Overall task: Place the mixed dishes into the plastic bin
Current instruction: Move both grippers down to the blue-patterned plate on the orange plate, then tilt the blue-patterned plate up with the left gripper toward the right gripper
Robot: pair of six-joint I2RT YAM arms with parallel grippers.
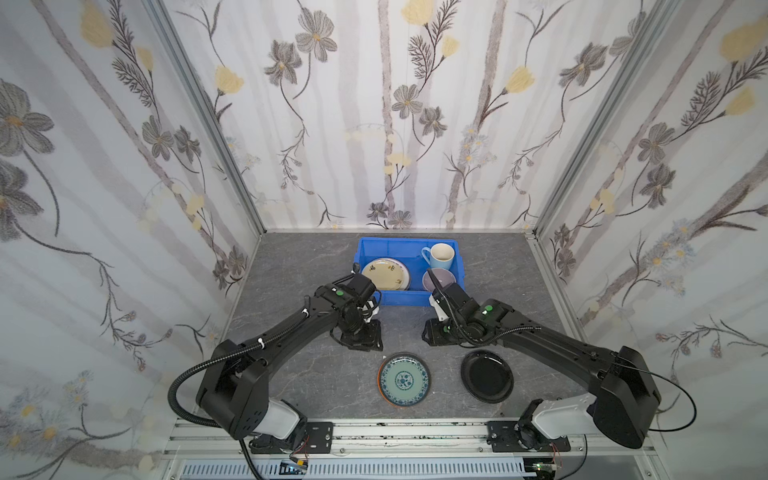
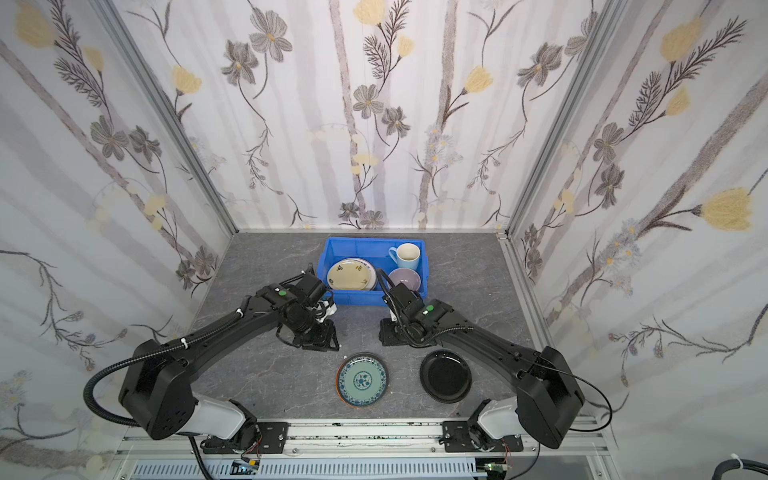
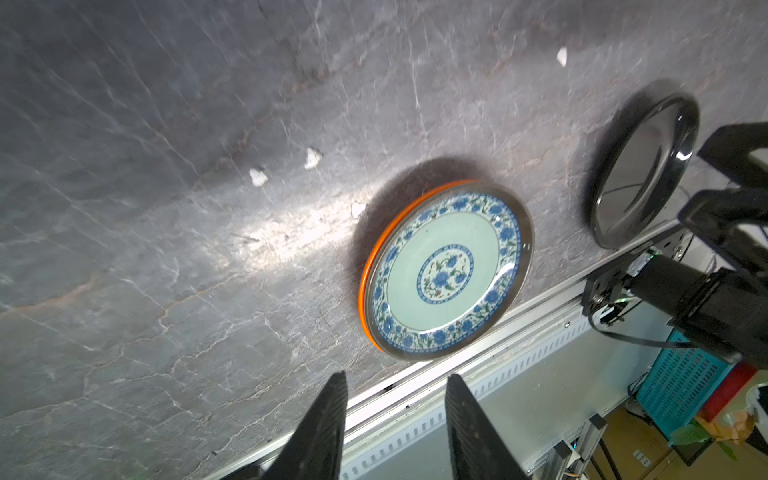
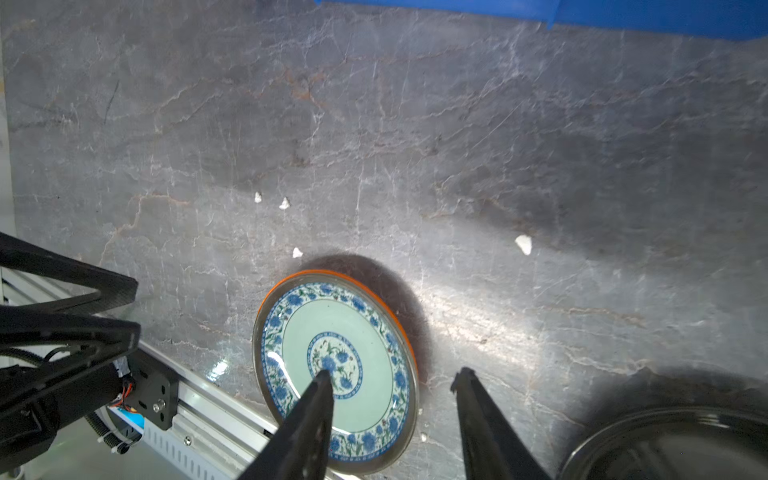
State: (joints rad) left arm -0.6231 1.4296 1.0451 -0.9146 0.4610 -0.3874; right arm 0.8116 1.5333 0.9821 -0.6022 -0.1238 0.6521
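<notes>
The blue plastic bin (image 1: 405,298) (image 2: 374,240) stands at the back middle of the table. It holds a cream plate (image 1: 384,274), a light blue mug (image 1: 440,257) and a lilac bowl (image 1: 441,279). Near the front edge a teal-patterned plate (image 1: 404,379) (image 3: 444,274) (image 4: 357,332) lies on an orange plate (image 3: 368,266). A glossy black plate (image 1: 487,376) (image 4: 673,449) lies on the table to its right. My left gripper (image 1: 363,343) (image 3: 397,378) and right gripper (image 1: 432,332) (image 4: 394,374) hover between the bin and the plates. Both are open and empty.
Several small white scraps (image 4: 523,244) (image 3: 257,176) lie on the grey stone tabletop. An aluminium rail (image 1: 415,432) runs along the front edge. Flowered walls close in the left, right and back. The bin's corner (image 4: 623,16) shows in the right wrist view.
</notes>
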